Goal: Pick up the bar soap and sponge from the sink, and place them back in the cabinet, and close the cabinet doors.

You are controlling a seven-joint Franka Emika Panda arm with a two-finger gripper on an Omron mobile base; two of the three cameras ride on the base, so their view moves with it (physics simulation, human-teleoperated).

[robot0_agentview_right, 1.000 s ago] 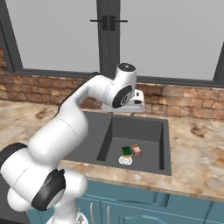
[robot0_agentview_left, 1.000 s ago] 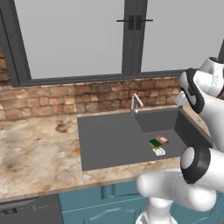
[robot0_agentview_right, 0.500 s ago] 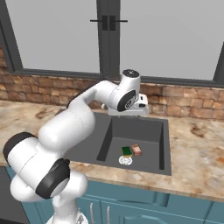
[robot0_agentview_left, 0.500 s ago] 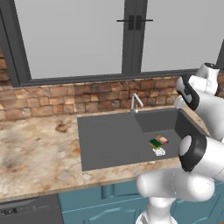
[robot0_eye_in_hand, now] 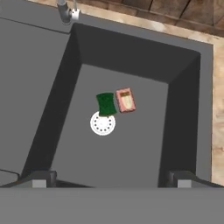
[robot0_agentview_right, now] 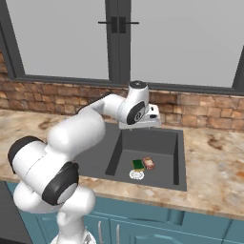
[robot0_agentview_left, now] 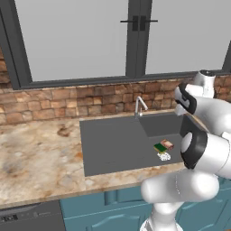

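Hanging high over the deep basin of the large dark grey rectangular sink (robot0_eye_in_hand: 183,87), the two-finger gripper (robot0_eye_in_hand: 111,178) has its jaws spread wide with nothing between them — the two dark finger tips (robot0_eye_in_hand: 38,178) stand far apart at the bottom of the hand view, well above the basin floor.

On that floor lie both blocks. The sponge (robot0_eye_in_hand: 105,103), a small flat rectangle with a dark green face and a yellow layer showing at its edge in the base views, sits just beside the small pinkish-brown rectangular bar soap (robot0_eye_in_hand: 125,100); their long sides run next to each other, close enough that I cannot tell whether they touch. The white round drain (robot0_eye_in_hand: 103,123) is right at the sponge's near end, its rim meeting or nearly meeting the green block.

From the right base view the white arm (robot0_agentview_right: 86,128) arcs from the lower left up over the flat drainboard to the hand, above the basin's back left corner. The silver faucet (robot0_agentview_left: 140,105) rises at the sink's back edge, in front of the brown brick backsplash (robot0_agentview_left: 67,101). Mottled beige stone countertop (robot0_agentview_left: 36,158) surrounds the sink — teal-blue cupboard fronts (robot0_agentview_right: 143,224) run below it.
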